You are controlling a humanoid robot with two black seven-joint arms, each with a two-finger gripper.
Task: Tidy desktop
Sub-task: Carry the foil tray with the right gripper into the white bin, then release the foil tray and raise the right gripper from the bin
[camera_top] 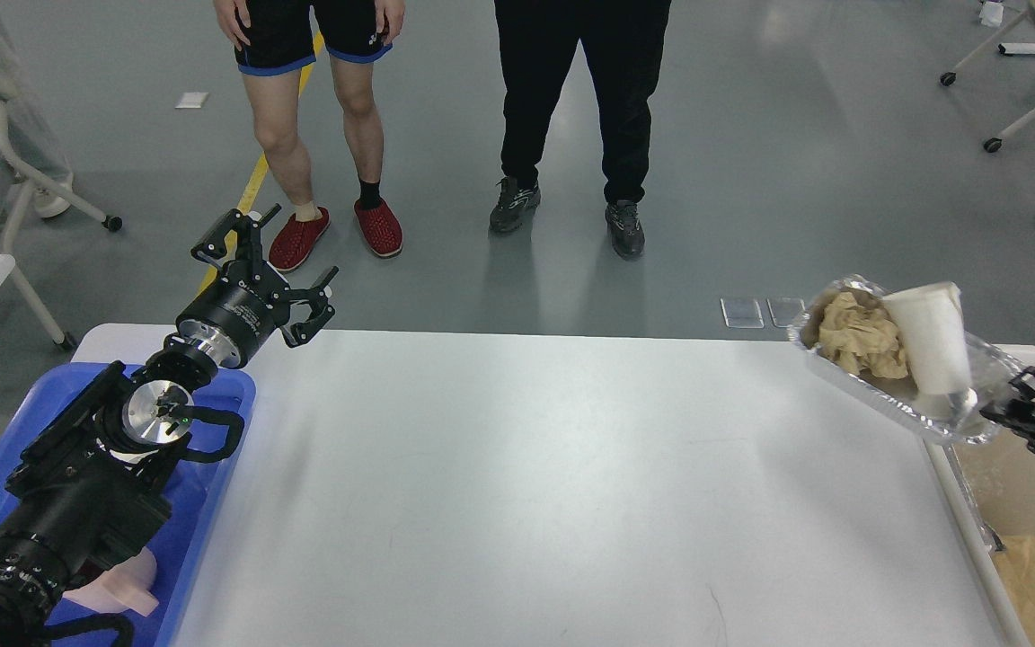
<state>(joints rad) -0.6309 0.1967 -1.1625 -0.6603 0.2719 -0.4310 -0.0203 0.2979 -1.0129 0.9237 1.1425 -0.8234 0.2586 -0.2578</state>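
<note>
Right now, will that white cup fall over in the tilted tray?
It is already down. The white cup lies on its side in the clear tray, which slopes, so it may slide. It looks like thin paper or plastic, likely light. The right gripper holds only one tray edge.

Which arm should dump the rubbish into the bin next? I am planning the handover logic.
The right. Its gripper already holds the clear tray, with crumpled paper and a white cup, beside the cream bin. The left gripper is open and empty across the desktop.
</note>
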